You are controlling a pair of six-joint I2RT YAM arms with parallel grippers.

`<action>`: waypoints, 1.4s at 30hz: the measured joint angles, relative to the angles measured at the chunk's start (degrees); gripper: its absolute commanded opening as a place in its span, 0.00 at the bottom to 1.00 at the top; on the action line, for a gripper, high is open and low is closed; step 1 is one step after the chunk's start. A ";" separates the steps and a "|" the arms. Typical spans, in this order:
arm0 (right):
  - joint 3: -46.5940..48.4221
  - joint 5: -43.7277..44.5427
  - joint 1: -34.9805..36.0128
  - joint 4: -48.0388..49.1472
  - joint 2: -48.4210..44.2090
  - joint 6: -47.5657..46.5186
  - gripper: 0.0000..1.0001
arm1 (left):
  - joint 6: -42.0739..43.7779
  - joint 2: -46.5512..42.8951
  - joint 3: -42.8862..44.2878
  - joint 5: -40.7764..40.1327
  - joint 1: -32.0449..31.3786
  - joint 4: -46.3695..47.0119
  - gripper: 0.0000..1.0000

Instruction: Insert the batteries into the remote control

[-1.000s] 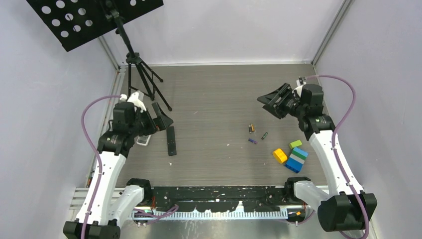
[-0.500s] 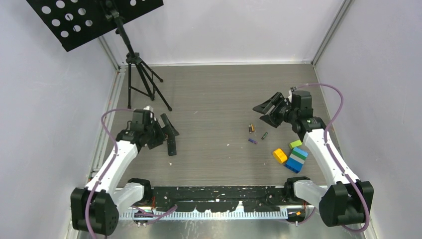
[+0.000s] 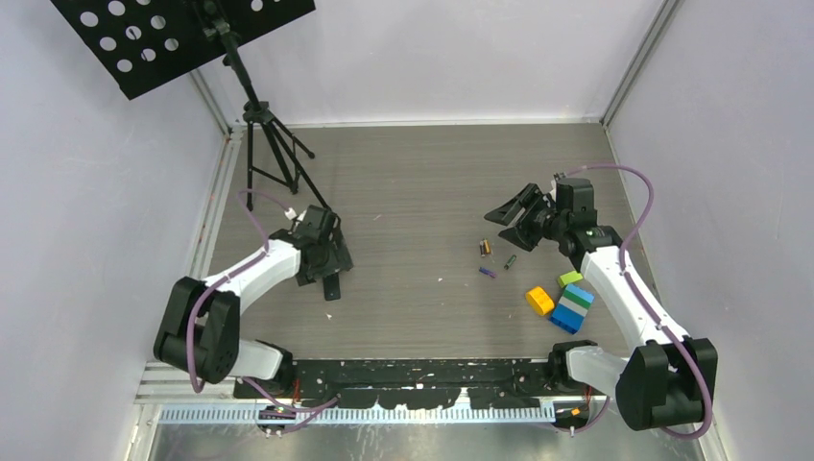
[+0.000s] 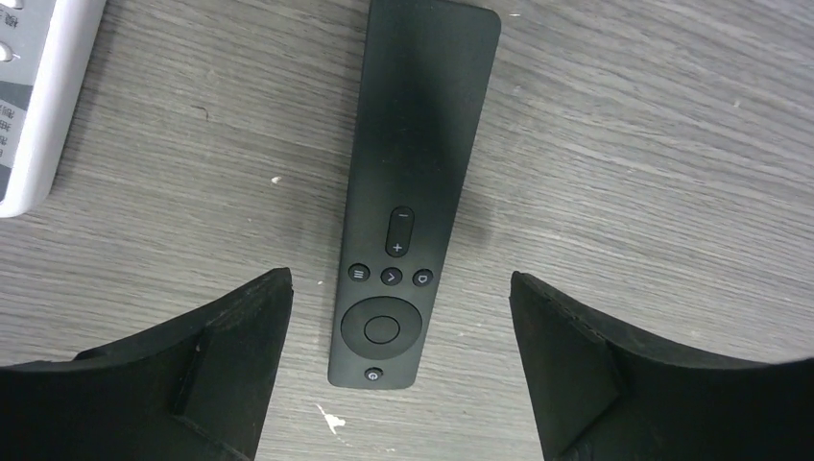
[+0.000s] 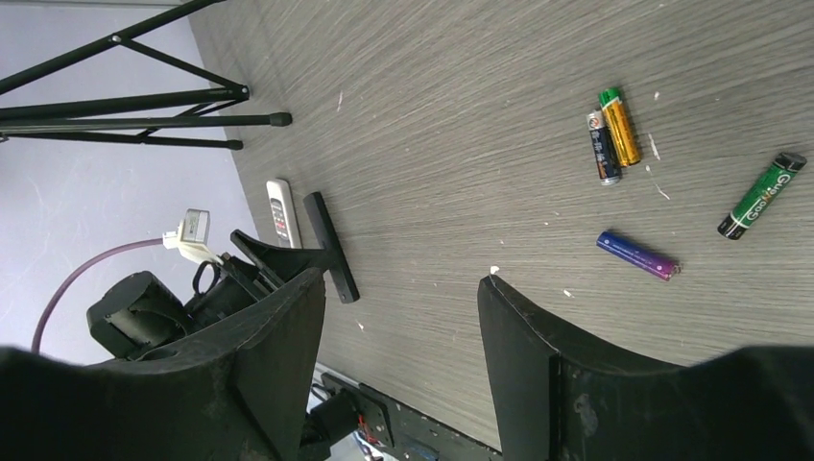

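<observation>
left gripper [image 4: 398,288] astride "+"-marked remote control [image 4: 415,144]

Remote control [image 4: 403,192] is plain black, second remote [image 4: 34,96] white, table [image 4: 624,144] grey wood-grain. Gold battery [image 5: 621,127], black-grey battery [image 5: 603,147], purple-blue battery [image 5: 637,254], green battery [image 5: 763,195] with black ends. Yellow block [image 3: 539,301], light-green block [image 3: 570,279], block stack [image 3: 571,315] striped blue, white, green.

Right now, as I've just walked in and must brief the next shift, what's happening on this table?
The left gripper hangs open over the black remote, which lies buttons-up on the table, ungripped. The right gripper, also open, hovers near four loose batteries lying on the table. Nothing is held, and the batteries lie well apart from the remote.
</observation>
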 measured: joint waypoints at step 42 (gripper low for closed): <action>-5.97 -1.20 26.88 38.38 -5.11 11.26 0.84 | -13.60 -11.74 13.29 44.17 -2.49 25.86 0.00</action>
